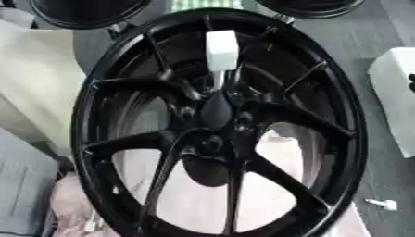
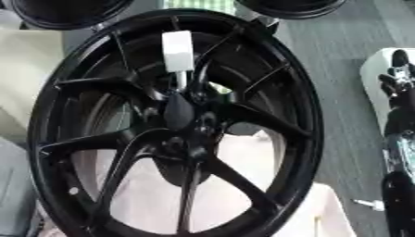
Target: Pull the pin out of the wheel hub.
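A large black wheel hub (image 1: 219,125) with spokes stands tilted and fills most of both views. A pin (image 1: 221,50) with a blocky white handle and a thin metal shaft sticks in it just above the centre boss, handle uppermost. My right hand (image 2: 395,76) shows at the right edge of both views, barely in the left eye view. It is black, hangs over a white box and is well clear of the pin. My left hand is out of sight.
Two more black wheels (image 1: 89,11) (image 1: 312,7) lie at the top edge. A white box (image 1: 397,92) stands at the right, and a small white piece (image 1: 381,203) lies on the grey floor. A beige surface (image 1: 32,69) is at the left, and pale cloth (image 1: 194,203) lies under the hub.
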### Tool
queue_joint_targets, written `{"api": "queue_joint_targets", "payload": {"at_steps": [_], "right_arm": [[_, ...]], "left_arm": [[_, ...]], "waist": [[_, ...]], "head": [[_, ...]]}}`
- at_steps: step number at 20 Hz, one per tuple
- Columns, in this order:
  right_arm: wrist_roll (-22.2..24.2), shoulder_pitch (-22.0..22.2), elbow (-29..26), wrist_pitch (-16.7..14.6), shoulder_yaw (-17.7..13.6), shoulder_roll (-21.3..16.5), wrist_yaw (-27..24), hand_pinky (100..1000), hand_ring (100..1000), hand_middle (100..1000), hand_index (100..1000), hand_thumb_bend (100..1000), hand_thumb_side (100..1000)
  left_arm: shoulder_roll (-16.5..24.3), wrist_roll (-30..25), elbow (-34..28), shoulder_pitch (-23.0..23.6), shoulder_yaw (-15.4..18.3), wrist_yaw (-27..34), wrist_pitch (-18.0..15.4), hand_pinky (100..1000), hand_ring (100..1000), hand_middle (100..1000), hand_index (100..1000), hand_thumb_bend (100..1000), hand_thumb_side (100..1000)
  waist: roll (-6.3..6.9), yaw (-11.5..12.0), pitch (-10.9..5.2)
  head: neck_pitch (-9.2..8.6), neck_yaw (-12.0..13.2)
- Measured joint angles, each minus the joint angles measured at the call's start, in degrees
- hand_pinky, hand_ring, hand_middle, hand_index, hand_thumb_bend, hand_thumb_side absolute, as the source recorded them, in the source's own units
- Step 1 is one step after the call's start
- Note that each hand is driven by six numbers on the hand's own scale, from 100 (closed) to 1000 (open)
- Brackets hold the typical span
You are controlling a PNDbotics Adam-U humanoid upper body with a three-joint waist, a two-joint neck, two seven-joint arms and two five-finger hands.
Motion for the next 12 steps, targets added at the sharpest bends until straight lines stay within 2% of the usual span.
{"api": "queue_joint_targets", "payload": {"at_steps": [3, 6, 7, 8, 10, 12], "right_arm": [[-0.01, 0.0, 0.0, -0.01, 0.0, 0.0, -0.06, 860, 695, 622, 735, 613, 434], [-0.01, 0.01, 0.0, -0.01, 0.0, 0.0, -0.32, 860, 695, 622, 735, 613, 434], [-0.01, 0.01, 0.0, -0.01, 0.0, 0.0, -0.38, 860, 695, 622, 735, 617, 433], [-0.01, 0.01, 0.0, -0.01, 0.0, 0.0, -0.41, 860, 695, 622, 735, 612, 434], [0.0, 0.01, 0.0, 0.0, 0.0, 0.0, -0.44, 860, 695, 622, 734, 610, 434], [0.0, 0.0, 0.0, 0.0, 0.01, 0.02, -0.44, 860, 695, 622, 734, 609, 433]], "left_arm": [[-0.01, 1.67, 0.01, 0.0, 0.18, 1.83, 0.2, 841, 714, 667, 848, 788, 596], [-0.7, 4.72, -0.8, -0.04, 0.27, 6.36, 0.18, 796, 638, 591, 795, 667, 540], [-1.5, 6.0, -1.46, -0.15, 0.29, 8.38, 0.18, 769, 603, 550, 760, 630, 452], [-2.76, 7.38, -2.21, -0.54, 0.36, 10.61, 0.3, 765, 597, 543, 754, 609, 505], [-6.3, 9.8, -3.55, -1.27, 0.67, 14.65, 0.97, 762, 598, 558, 747, 614, 525], [-11.27, 11.7, -4.03, -1.38, 0.72, 18.45, 2.14, 763, 632, 610, 773, 631, 542]], "waist": [[0.0, 0.01, 0.0], [-0.01, 0.03, -0.04], [-0.02, 0.05, -0.08], [-0.05, 0.08, -0.15], [-0.27, 0.03, -0.18], [-0.49, -0.01, -0.19]], "head": [[0.0, 0.04], [0.0, 0.02], [0.01, 0.0], [0.01, -0.01], [0.01, -0.01], [0.01, -0.01]]}}
